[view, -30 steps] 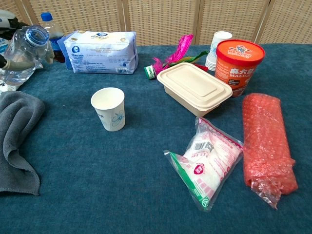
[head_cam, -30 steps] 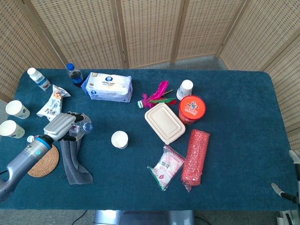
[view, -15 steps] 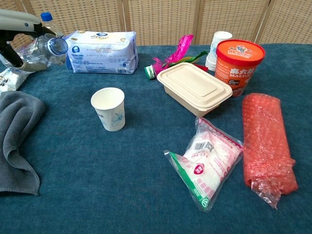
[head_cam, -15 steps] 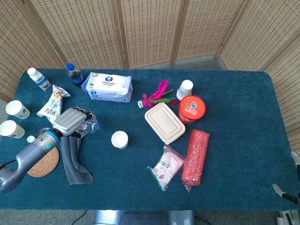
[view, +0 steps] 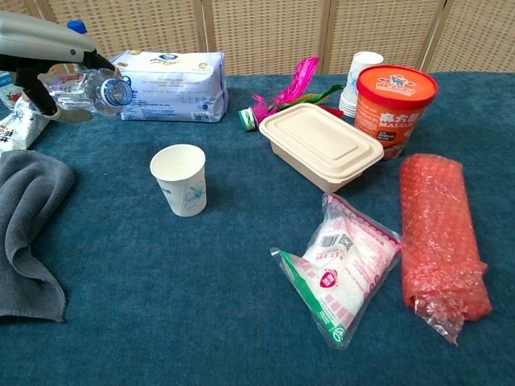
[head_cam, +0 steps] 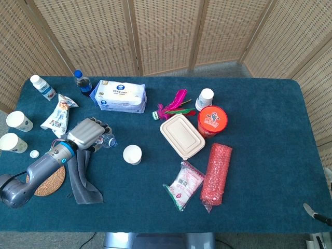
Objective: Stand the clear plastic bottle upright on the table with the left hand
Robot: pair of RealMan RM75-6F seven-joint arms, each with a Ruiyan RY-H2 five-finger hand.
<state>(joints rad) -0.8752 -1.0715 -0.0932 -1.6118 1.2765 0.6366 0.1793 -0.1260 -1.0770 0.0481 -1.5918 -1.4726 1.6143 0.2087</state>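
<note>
The left hand (head_cam: 87,133) grips the clear plastic bottle (view: 87,90) above the table (head_cam: 259,104), the bottle lying nearly sideways with its open, capless mouth toward the paper cup (view: 179,178), which stands upright and looks empty. The beige lunch box (view: 322,145) is closed and the red tub (view: 395,99) has its lid on, so their contents are hidden, while the grey towel (view: 28,229) is cut off at the chest view's left edge. Only a sliver of the right hand (head_cam: 315,212) shows at the head view's lower right corner, too little to tell how its fingers lie.
</note>
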